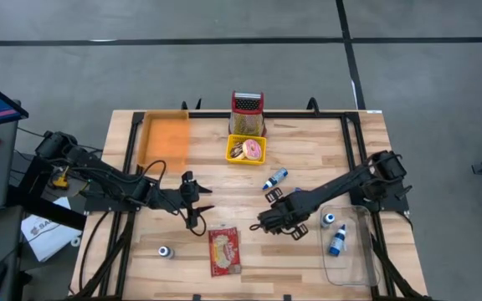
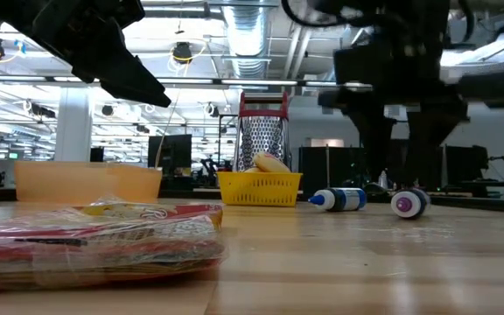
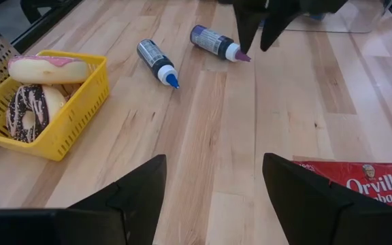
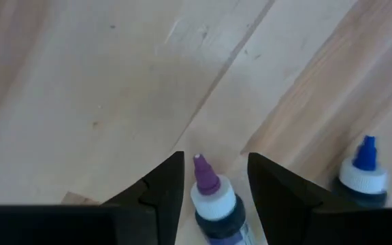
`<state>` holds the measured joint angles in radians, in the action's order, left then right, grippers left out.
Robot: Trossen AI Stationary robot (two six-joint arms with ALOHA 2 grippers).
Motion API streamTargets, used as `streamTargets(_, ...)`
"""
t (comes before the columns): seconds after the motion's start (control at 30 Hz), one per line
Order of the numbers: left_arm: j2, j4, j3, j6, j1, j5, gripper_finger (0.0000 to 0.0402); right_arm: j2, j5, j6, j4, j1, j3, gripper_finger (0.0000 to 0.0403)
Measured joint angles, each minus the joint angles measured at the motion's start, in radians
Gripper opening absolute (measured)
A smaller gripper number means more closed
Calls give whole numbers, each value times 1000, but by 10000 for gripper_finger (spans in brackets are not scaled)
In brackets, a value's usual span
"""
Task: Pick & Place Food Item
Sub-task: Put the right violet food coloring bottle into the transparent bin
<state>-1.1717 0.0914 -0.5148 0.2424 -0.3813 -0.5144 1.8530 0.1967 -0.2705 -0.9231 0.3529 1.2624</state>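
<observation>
A red popcorn packet [image 1: 224, 251] lies flat near the table's front edge, and its corner [image 3: 359, 180] shows in the left wrist view. Two donuts [image 3: 39, 102] sit in a yellow basket [image 1: 246, 150] at the far middle. My left gripper [image 1: 195, 205] hangs open above bare wood, left of centre. My right gripper [image 4: 215, 177] points down, open. Its fingers stand on either side of the nozzle of a purple-capped bottle [image 4: 213, 204] that lies on the table, and they do not touch it.
A blue-capped bottle [image 1: 275, 179] lies just beyond the purple one. A metal grater [image 1: 247, 113] stands behind the basket, with an orange tray [image 1: 164, 138] at the far left. A clear container [image 1: 354, 259] at the right holds two more bottles. A small bottle [image 1: 165, 252] stands near the front left.
</observation>
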Motion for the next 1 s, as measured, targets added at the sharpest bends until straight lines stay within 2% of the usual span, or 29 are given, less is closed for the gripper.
streamTargets(0.2,0,0,0,0,0,14,239,1,-30,5,40,-10,-87,154)
streamTargets(0.7,0,5,0,0,-1,14,239,0,-15,-7,109,-66,-164,128)
streamTargets(0.87,0,5,0,-1,-1,14,239,-4,-17,-26,124,-76,-183,97)
streamTargets(1.0,0,6,0,0,-1,14,239,-2,-28,-29,121,-84,-177,45)
